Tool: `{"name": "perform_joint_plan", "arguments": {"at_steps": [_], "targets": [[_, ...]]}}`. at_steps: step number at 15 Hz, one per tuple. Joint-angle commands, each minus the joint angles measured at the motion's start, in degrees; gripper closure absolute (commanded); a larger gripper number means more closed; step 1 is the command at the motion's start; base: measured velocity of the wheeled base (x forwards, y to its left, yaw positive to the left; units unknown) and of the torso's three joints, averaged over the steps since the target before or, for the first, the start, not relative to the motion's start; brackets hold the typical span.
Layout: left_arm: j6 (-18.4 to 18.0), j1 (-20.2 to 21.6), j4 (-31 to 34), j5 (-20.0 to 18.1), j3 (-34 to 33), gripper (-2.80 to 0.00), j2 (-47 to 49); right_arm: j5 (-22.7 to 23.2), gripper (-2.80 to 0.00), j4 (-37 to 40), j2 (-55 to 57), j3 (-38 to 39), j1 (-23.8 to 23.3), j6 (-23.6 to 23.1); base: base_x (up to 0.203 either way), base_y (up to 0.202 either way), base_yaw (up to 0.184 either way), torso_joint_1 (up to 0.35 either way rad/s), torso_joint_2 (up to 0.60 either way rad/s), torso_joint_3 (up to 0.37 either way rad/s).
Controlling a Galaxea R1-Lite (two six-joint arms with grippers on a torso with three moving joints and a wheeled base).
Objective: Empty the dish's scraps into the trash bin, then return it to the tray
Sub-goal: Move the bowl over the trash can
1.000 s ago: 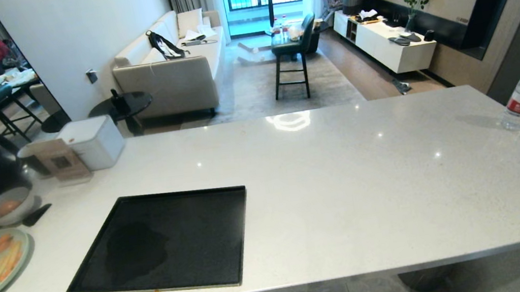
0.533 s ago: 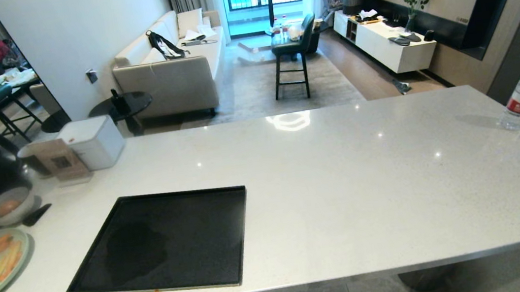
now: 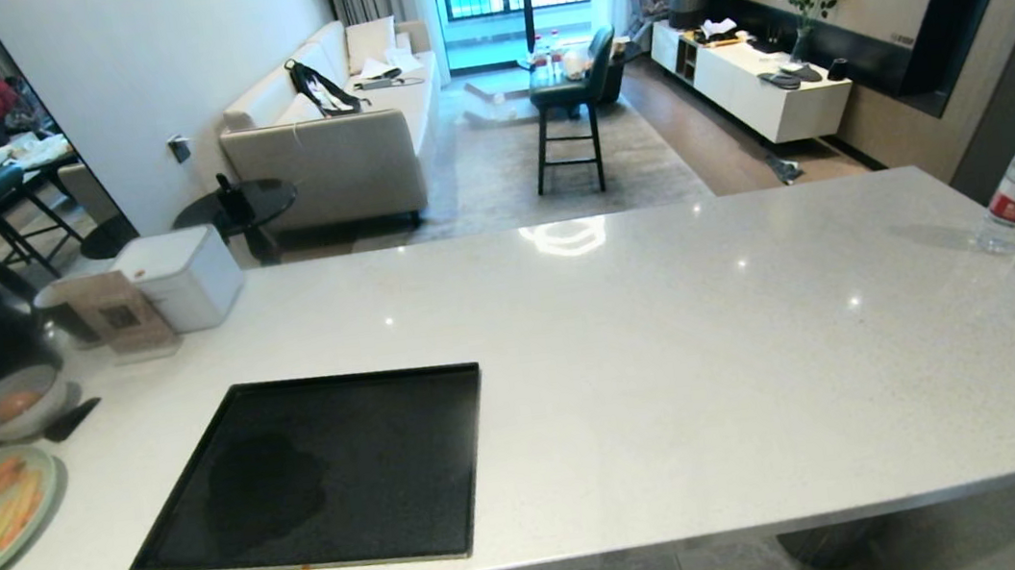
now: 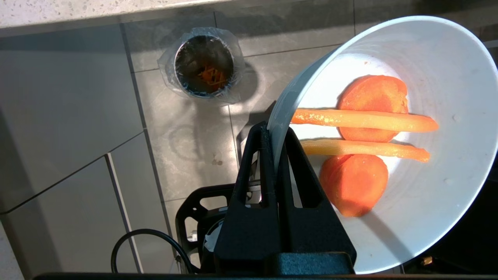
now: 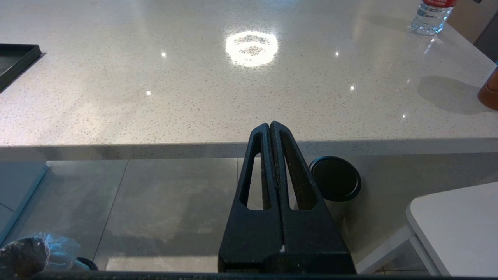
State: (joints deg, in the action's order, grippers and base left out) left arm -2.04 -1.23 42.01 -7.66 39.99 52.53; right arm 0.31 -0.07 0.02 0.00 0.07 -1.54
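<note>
Scraps [image 4: 363, 128] of orange slices and yellow sticks lie in my small white glossy dish [image 4: 447, 163], rim pinched by left gripper [image 4: 274, 134], offset from the shiny metal trash bin [image 4: 202, 64] on the floor below.

A home: sofa [image 3: 335, 141], TV cabinet [image 3: 754, 85], stone counter [image 3: 671, 352].

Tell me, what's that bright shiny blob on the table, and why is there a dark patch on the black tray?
In the head view the blob is a light's glare on the glossy table; the right wrist view shows it too, plus smaller sparkles. The patch on the tray looks like a shadow or reflection; I can't tell which. In the left wrist view the bowl is brightly lit and the bin casts a soft floor shadow.
</note>
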Motion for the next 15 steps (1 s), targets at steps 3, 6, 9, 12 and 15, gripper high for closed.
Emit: {"name": "perform_joint_plan", "arguments": {"at_steps": [3, 6, 9, 12, 15], "targets": [[0.0, -0.1, 0.3, -0.1, -0.1, 0.0, 0.1, 0.0, 0.0, 0.0, 0.0, 0.0, 0.0, 0.0, 0.0, 0.0, 0.0, 0.0, 0.0, 0.0], [0.0, -0.1, 0.3, -0.1, -0.1, 0.0, 0.1, 0.0, 0.0, 0.0, 0.0, 0.0, 0.0, 0.0, 0.0, 0.0, 0.0, 0.0, 0.0, 0.0], [0.0, -0.2, 0.4, -0.1, -0.3, 0.0, 0.1, 0.0, 0.0, 0.0, 0.0, 0.0, 0.0, 0.0, 0.0, 0.0, 0.0, 0.0, 0.0, 0.0], [0.1, -0.2, 0.4, -0.1, -0.3, 0.0, 0.1, 0.0, 0.0, 0.0, 0.0, 0.0, 0.0, 0.0, -0.135, 0.0, -0.001, 0.006, 0.0, 0.001], [0.7, -0.3, 0.4, -0.1, -0.7, 0.0, 0.1, 0.0, 0.0, 0.0, 0.0, 0.0, 0.0, 0.0, -0.2, 0.0, 0.0, -0.006, 0.0, 0.002]]}}
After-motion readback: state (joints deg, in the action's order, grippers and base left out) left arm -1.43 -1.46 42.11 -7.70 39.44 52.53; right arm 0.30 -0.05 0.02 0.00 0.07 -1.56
